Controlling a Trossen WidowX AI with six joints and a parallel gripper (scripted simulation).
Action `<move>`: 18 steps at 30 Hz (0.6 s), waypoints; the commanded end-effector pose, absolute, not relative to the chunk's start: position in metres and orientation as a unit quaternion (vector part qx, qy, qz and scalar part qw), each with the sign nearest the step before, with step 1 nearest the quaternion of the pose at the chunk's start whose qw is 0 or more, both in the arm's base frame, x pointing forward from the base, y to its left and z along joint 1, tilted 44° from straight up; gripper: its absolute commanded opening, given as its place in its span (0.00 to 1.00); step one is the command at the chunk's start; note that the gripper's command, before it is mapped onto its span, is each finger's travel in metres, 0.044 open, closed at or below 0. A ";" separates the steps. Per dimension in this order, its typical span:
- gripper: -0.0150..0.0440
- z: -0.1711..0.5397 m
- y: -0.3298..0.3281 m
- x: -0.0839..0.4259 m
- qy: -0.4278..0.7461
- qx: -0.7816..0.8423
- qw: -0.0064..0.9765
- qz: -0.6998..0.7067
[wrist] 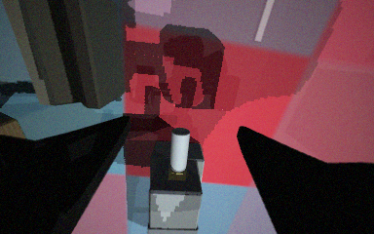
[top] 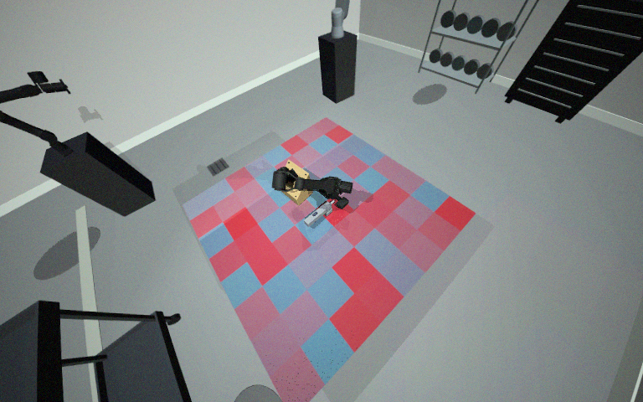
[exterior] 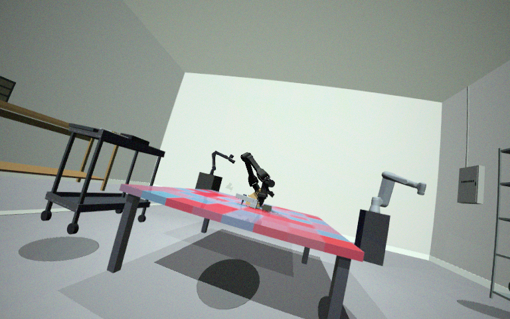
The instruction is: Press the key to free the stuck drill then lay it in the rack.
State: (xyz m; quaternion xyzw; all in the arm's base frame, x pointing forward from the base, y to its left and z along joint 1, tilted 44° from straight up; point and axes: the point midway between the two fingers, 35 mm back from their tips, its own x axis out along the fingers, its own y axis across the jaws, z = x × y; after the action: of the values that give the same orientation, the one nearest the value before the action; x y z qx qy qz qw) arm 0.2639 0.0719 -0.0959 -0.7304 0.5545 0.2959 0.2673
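A grey-white housing (top: 312,218) (exterior: 246,200) (wrist: 185,217) lies on the table. The drill (wrist: 179,152), a short white cylinder, sticks out of its dark end face through a small brassy collar. A small dark spot on top of the housing in the top camera looks like the key (top: 315,213); the wrist view does not show it. The rack (exterior: 267,208) (wrist: 104,58), an olive-grey grooved block, stands at the upper left in the wrist view. My gripper (wrist: 185,126) is open and empty. Its fingers stand on either side of the drill in the wrist view, without visible contact.
The arm's tan base plate (top: 299,196) is close to the housing. The table (top: 374,303) (exterior: 293,231) has a red, blue and pink patchwork top. A black cart (exterior: 109,139) and two other arms on pedestals stand off the table.
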 end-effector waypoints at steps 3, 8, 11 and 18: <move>1.00 -0.102 0.062 0.264 0.556 -0.732 0.259 0.296; 1.00 -0.105 0.056 0.265 0.557 -0.732 0.259 0.296; 1.00 -0.105 0.055 0.265 0.557 -0.732 0.259 0.296; 0.69 -0.103 0.058 0.266 0.556 -0.730 0.266 0.295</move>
State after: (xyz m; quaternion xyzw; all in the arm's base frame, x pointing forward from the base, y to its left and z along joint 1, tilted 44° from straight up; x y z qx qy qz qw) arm 0.2661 0.0580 -0.1033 -0.7305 0.5559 0.2950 0.2653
